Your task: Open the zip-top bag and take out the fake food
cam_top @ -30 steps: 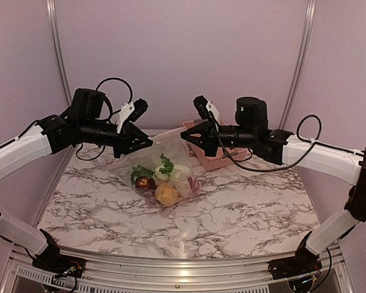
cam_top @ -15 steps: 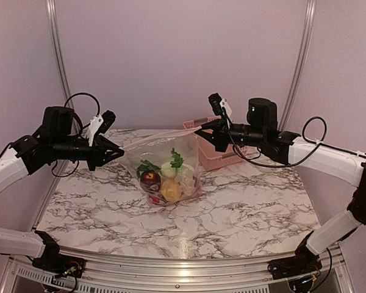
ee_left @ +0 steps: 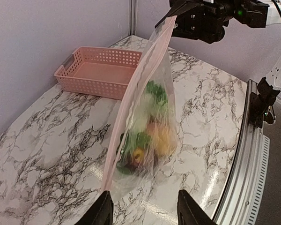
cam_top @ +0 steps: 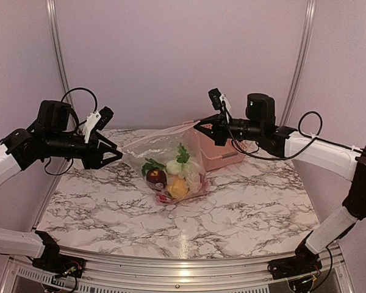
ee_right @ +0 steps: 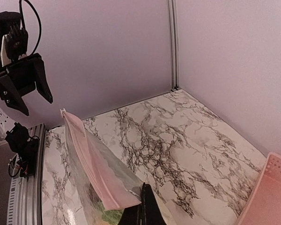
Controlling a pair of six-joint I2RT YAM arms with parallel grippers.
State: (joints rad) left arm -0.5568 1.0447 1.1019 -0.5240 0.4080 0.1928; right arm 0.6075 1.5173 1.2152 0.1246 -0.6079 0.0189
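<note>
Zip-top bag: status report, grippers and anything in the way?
Right gripper shut on corner of clear crinkly zip-top bag; left gripper open, off it. Zip looks closed, plastic fake food inside. Pink slatted basket behind, not blocking.

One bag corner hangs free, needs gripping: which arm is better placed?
Left: the left hand is open, facing the zip-top bag's free corner; the right hand is shut on the other corner.

Left tool has let go of the bag; its fingers are now spread, just clear of the bag's corner. It swung out left from beside the right tool, which alone now pinches the zip edge. Food has shifted slightly right with the bag.
</note>
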